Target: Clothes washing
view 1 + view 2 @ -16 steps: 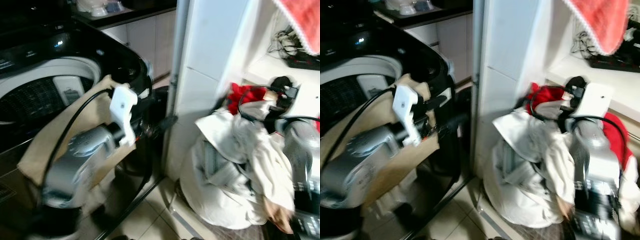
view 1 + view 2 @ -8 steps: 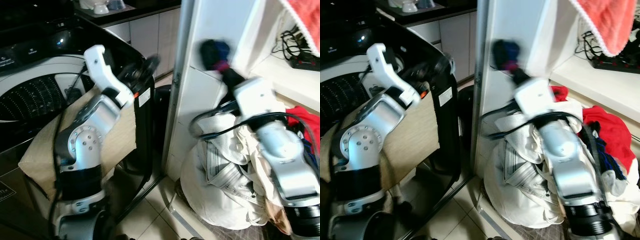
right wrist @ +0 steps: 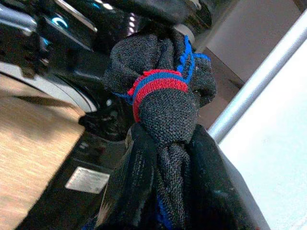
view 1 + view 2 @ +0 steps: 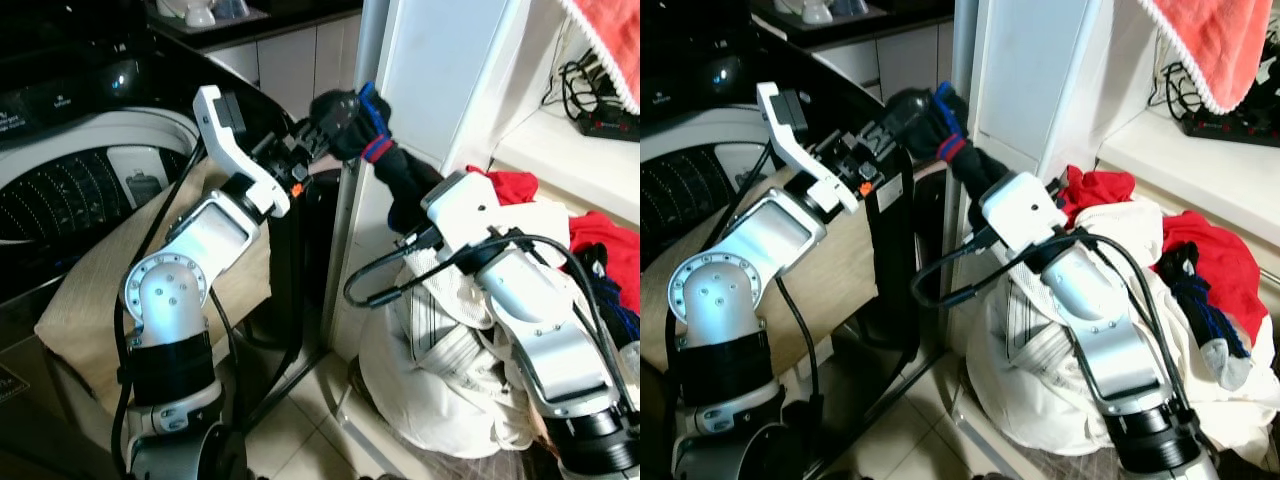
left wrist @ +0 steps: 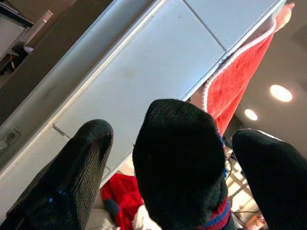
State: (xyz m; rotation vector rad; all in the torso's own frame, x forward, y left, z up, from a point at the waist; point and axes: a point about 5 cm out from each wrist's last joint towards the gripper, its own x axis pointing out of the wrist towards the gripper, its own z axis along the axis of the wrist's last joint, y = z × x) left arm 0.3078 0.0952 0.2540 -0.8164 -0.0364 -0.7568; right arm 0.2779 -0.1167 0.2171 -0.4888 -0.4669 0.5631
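White cabinet panel [image 4: 440, 70] is rising behind both grippers. Right gripper [image 3: 168, 158] is clamping a dark striped sock [image 4: 352, 120]; left gripper [image 5: 168, 167] is spreading its fingers around the sock's toe beside the washing machine [image 4: 90, 170].

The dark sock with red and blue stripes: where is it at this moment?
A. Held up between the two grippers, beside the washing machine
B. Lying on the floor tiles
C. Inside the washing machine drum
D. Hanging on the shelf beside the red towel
A: the right gripper is shut on the dark sock, raised beside the washing machine, with the open left gripper around its end.
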